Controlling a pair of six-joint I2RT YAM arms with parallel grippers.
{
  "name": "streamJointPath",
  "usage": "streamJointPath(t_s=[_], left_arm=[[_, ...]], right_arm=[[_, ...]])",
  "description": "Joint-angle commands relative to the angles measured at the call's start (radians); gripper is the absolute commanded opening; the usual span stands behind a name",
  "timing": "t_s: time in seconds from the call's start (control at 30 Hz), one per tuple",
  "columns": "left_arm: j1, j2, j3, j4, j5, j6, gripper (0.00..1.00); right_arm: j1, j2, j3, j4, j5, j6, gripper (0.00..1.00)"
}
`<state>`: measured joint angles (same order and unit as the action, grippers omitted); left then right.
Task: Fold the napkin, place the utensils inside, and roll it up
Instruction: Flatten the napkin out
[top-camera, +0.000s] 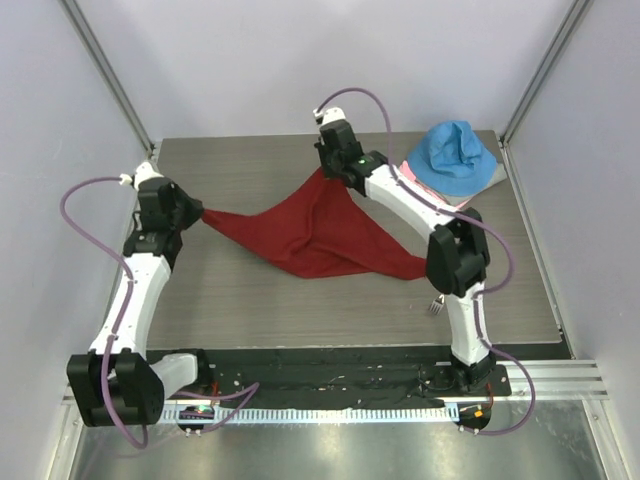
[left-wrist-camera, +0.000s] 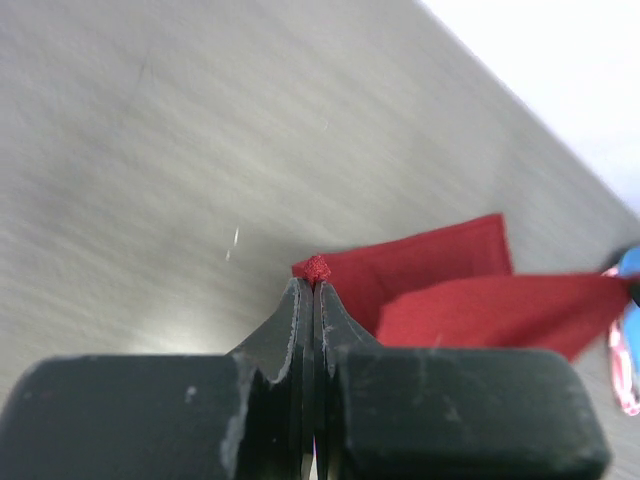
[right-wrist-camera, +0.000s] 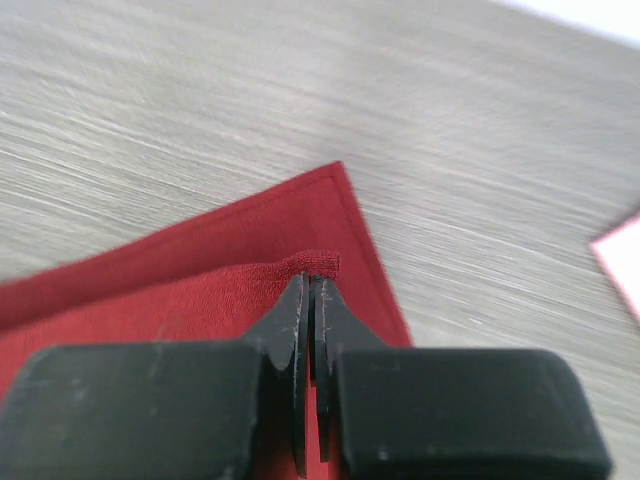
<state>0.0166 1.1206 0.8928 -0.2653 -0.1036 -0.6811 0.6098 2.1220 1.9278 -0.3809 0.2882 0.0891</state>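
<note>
The dark red napkin (top-camera: 315, 235) hangs stretched between my two grippers above the table, sagging in the middle with its lower part resting on the wood. My left gripper (top-camera: 195, 214) is shut on the napkin's left corner; a red tip (left-wrist-camera: 317, 267) pokes out between the closed jaws. My right gripper (top-camera: 330, 168) is shut on the far corner; the pinched hem (right-wrist-camera: 318, 262) shows above a lower layer of cloth. The silver fork (top-camera: 437, 303) lies on the table by the right arm, mostly hidden behind it.
A bright blue cloth (top-camera: 455, 155) sits on a pale pink cloth (top-camera: 420, 180) at the back right corner. The black rail (top-camera: 330, 375) with both arm bases runs along the near edge. Grey walls close in on left and right.
</note>
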Motion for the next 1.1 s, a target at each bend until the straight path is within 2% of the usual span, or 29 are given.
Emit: streamJointPath(t_s=[0.0,0.13,0.43,0.63,0.8,0.93,1.07], left_arm=[[0.060,0.045,0.158,-0.044,0.083,0.072,0.00],[0.083,0.064,0.221,-0.055,0.133,0.072,0.00],[0.118,0.047,0.382,-0.100,0.193,0.069,0.00],[0.120,0.019,0.506,-0.141,0.209,0.081,0.00],[0.120,0.028,0.678,-0.206,0.229,0.115,0.01],[0.121,0.097,0.833,-0.195,0.321,0.091,0.01],[0.120,0.191,0.862,-0.105,0.432,0.011,0.00]], right_arm=[[-0.007,-0.212,-0.050,0.023,0.040,-0.023,0.01],[-0.008,-0.374,-0.107,0.024,0.078,-0.043,0.01],[-0.008,-0.623,-0.208,0.025,0.181,-0.061,0.01],[-0.007,-0.830,-0.250,0.014,0.161,-0.045,0.01],[-0.007,-0.991,-0.251,0.005,0.088,-0.008,0.01],[-0.008,-1.022,-0.247,0.011,0.126,-0.009,0.01],[-0.019,-0.973,-0.276,0.062,0.221,-0.051,0.01]])
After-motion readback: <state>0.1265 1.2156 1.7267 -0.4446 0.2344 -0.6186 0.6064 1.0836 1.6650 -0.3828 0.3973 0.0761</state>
